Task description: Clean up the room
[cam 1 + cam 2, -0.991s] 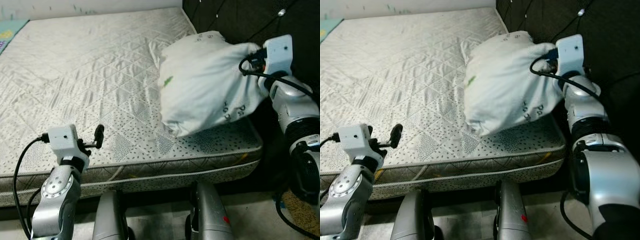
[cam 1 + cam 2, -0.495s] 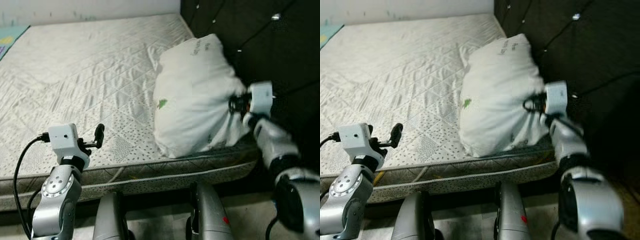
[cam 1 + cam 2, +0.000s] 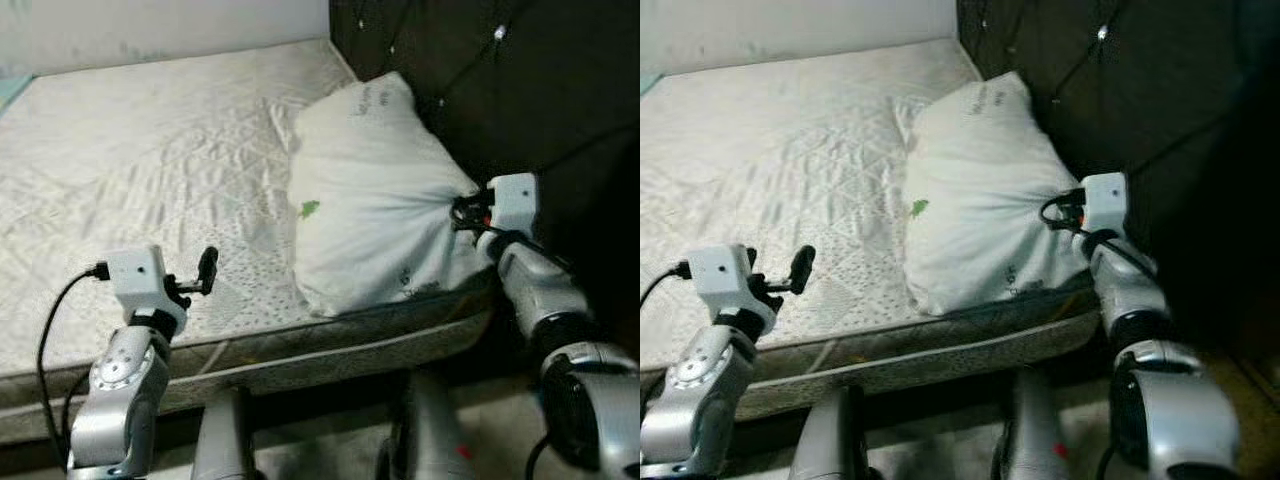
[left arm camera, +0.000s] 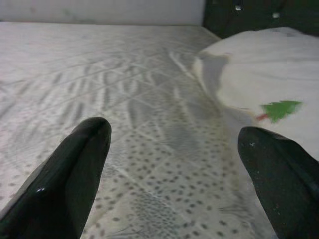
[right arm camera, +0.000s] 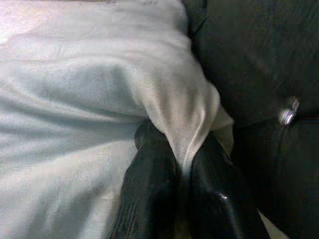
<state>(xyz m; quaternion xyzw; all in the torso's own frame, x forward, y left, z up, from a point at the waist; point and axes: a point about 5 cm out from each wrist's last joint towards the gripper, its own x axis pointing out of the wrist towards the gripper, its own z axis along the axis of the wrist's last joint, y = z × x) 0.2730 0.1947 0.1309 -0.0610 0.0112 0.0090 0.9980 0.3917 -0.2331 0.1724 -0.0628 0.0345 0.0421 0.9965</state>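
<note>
While the white pillow (image 3: 370,190) lies on the mattress (image 3: 150,170) against the dark headboard (image 3: 480,90), the right pincer (image 5: 182,174) clenches its corner fabric. Beside the pillow, the left pincer (image 4: 174,164) hovers released over the mattress.

Most of your free room is the bare mattress (image 3: 150,160), from the upper left of the head views down to the lower left edge, where your left gripper (image 3: 200,275) hovers with fingers spread wide and nothing between them. On the right the pillow (image 3: 375,195) blocks the way, lying along the mattress's right side against the dark tufted headboard (image 3: 500,90). Your right gripper (image 5: 177,184) is pinched onto a fold of the pillow's near right corner, tight beside the headboard, so there is hardly any gap to pass there.
</note>
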